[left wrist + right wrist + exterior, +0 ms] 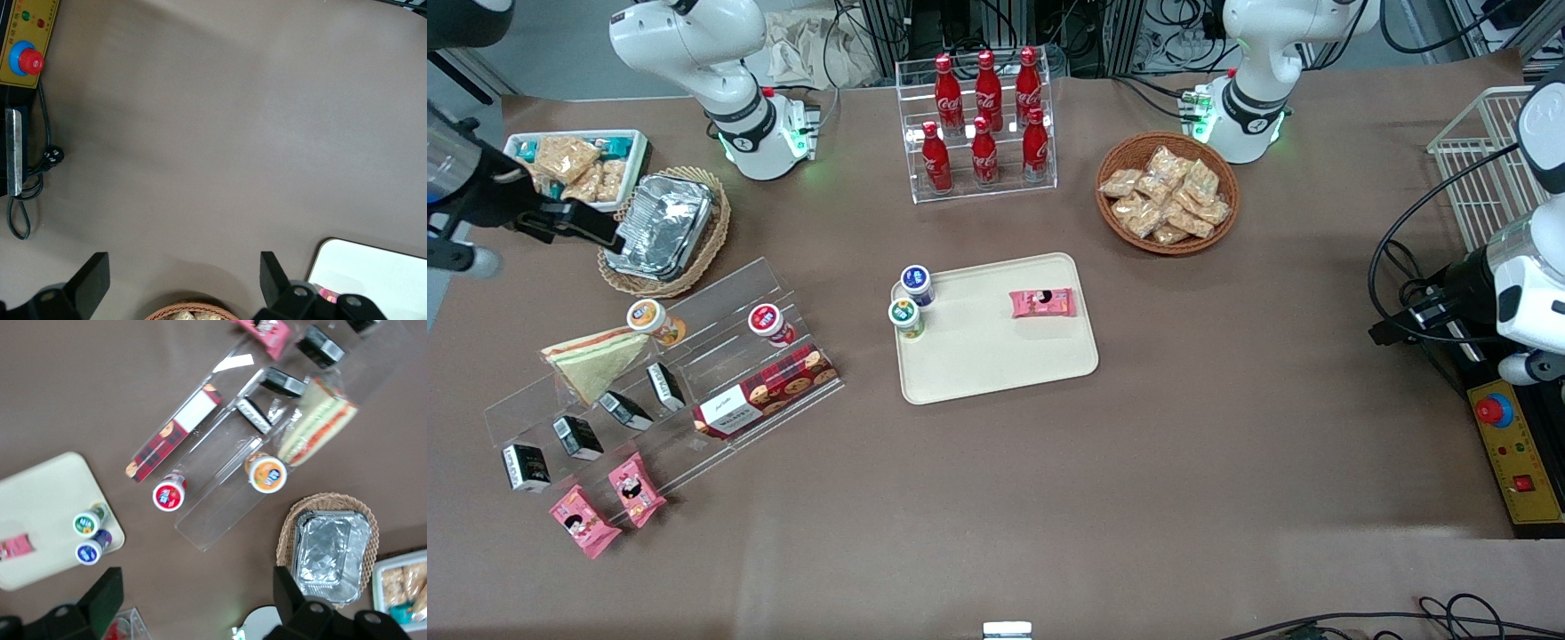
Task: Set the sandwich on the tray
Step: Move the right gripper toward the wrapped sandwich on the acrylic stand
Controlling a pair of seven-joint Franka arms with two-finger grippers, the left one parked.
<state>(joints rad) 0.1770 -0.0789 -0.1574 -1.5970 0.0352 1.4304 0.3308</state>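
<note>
The sandwich (596, 360), a wrapped triangular wedge with red-orange and green filling, lies on the upper step of a clear acrylic shelf (720, 293) toward the working arm's end of the table; it also shows in the right wrist view (317, 420). The beige tray (978, 356) lies mid-table and carries two small capped bottles (911, 302) and a pink packet (1042, 303); its corner shows too (40, 513). My gripper (605, 233) hangs high over the shelf's far end, farther from the front camera than the sandwich. It (197, 587) is open and empty.
A foil container (663, 222) sits in a wicker basket beside a white snack bin (578, 160). The shelf also holds two cups, a plaid biscuit box (765, 391) and black cartons; pink packets (605, 507) lie by it. A cola rack (978, 124) and snack basket (1167, 191) stand farther back.
</note>
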